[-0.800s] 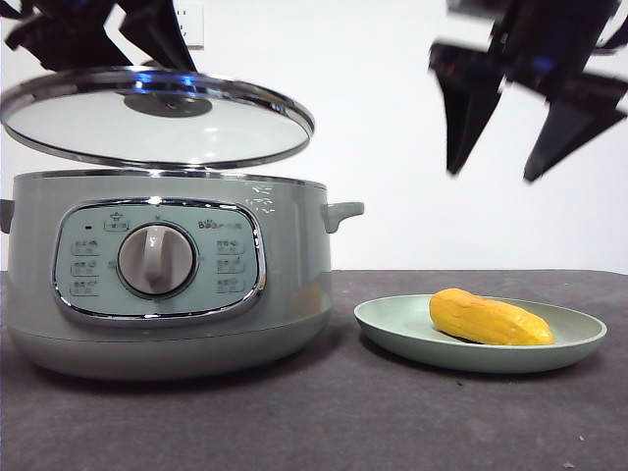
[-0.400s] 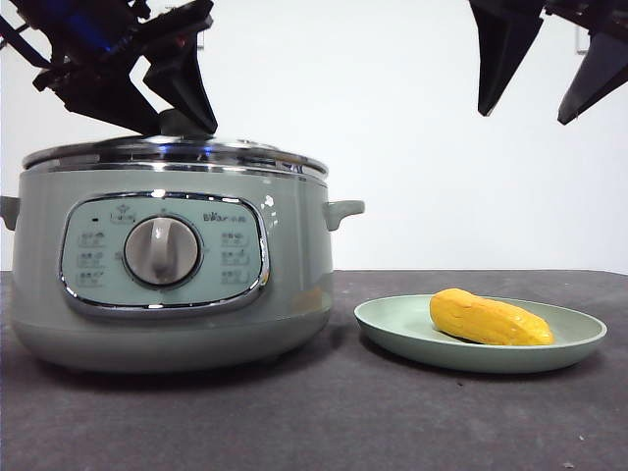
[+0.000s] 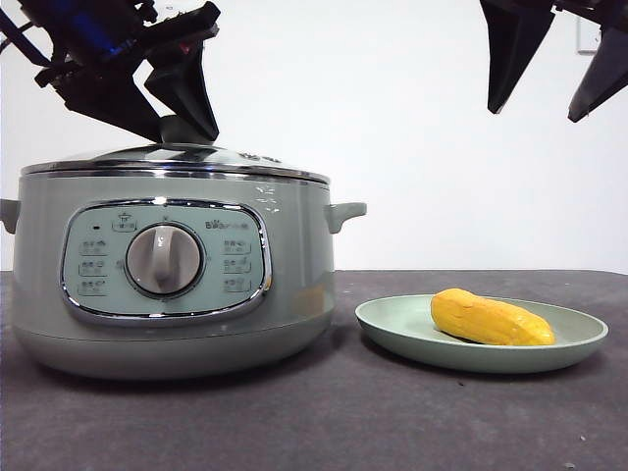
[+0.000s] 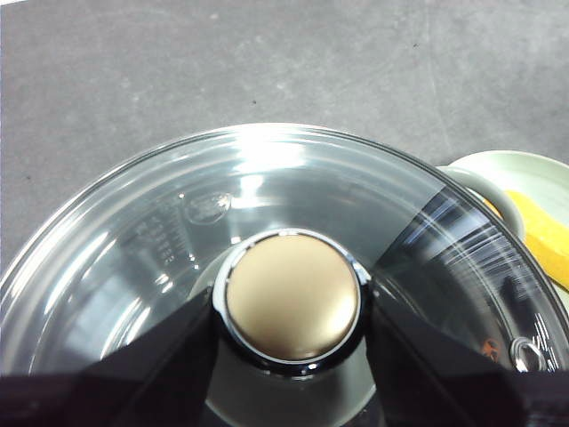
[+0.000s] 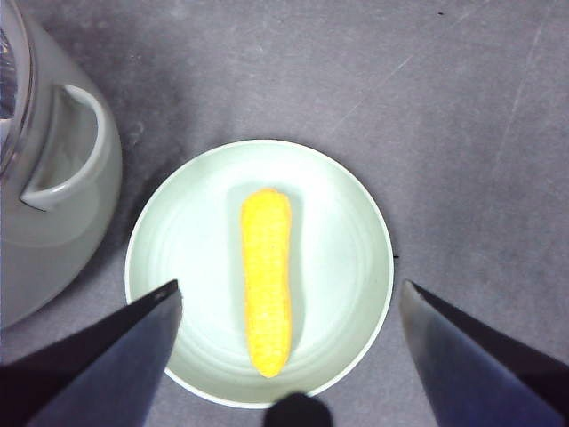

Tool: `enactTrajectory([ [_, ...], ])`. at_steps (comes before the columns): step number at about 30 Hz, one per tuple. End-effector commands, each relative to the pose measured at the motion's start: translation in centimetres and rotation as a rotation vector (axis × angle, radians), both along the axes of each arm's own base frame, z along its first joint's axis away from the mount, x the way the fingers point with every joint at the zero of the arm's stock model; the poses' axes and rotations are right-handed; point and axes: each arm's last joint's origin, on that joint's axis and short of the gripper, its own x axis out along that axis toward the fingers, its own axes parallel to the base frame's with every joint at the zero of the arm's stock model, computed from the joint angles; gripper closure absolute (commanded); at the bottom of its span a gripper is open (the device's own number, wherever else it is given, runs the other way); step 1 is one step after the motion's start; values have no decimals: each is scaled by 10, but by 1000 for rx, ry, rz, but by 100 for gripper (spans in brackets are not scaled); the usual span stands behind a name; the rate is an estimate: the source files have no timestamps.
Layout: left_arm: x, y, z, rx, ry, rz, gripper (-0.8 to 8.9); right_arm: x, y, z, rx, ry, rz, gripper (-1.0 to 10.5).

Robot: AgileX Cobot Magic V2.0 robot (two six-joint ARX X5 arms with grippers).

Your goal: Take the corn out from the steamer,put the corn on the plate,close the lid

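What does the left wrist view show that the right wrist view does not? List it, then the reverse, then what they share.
Left wrist only: the lid, its knob flanked by the left end effector.
Right wrist only: the whole plate with the corn lying along its middle, the steamer side handle, and the open right end effector above.
Both: plate, corn, dark tabletop.

Corn (image 3: pixel 491 319) yellow-orange; plate (image 3: pixel 397 329) pale green; steamer (image 3: pixel 294 285) sage-green, chrome trim; table (image 3: pixel 343 422) dark grey.

The lid (image 3: pixel 177 162) sits on the steamer (image 3: pixel 167 285); corn (image 3: pixel 491 318) lies on the plate (image 3: pixel 392 329).
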Motion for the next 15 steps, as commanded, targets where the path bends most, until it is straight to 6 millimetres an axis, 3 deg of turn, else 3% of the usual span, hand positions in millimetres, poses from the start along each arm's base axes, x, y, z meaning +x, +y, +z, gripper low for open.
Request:
enactTrajectory([
  [1, -1, -3, -11, 39, 45, -27, 787, 0, 0, -1, 3, 2, -9, 538],
  [5, -1, -3, -10, 37, 42, -25, 419, 0, 0, -1, 3, 2, -9, 538],
  [6, -1, -3, -10, 37, 42, -25, 366, 0, 0, -1, 3, 3, -9, 538],
  [15, -6, 0, 3, 7, -24, -8, 347, 0, 0, -1, 0, 2, -6, 538],
])
